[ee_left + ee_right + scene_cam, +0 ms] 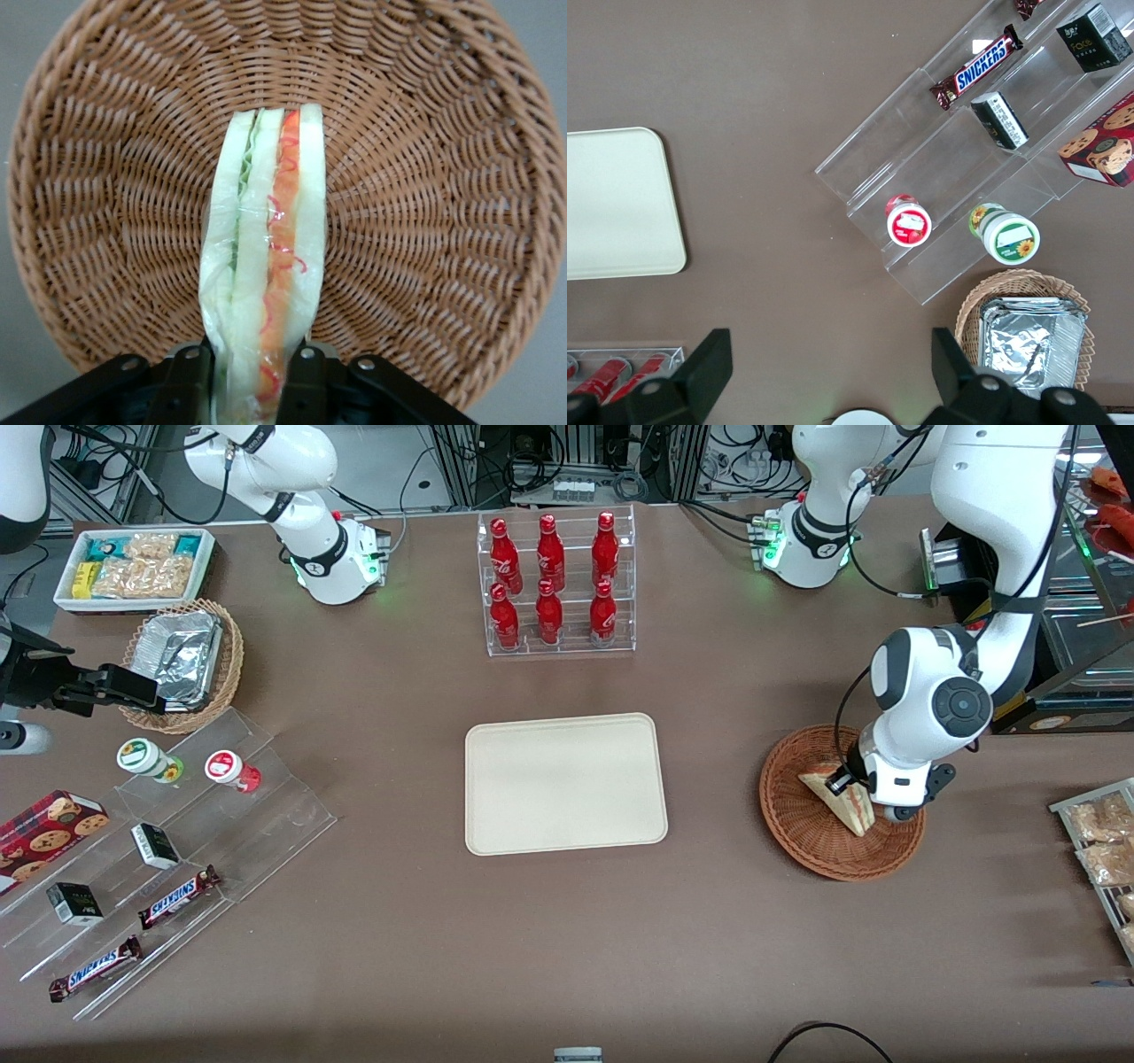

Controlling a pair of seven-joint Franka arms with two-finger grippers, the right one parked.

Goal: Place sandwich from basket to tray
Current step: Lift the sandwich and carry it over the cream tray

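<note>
The tray [565,784] lies bare on the desk [567,939]. Toward the working arm's end, the basket [802,828] holds the sandwich [842,802], on edge, the gripper's [249,381] fingers [189,382] clamped on it.

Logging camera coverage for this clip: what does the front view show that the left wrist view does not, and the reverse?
Only the front view shows the flat cream-beige rectangular tray, bare, the clear rack of red bottles and the working arm over the basket.

Only the left wrist view shows the black fingers pressed against both faces of the sandwich, with its green and red-orange filling stripes.

Both show the hand, the triangular white-bread sandwich and the round reddish-brown wicker basket under it.
</note>
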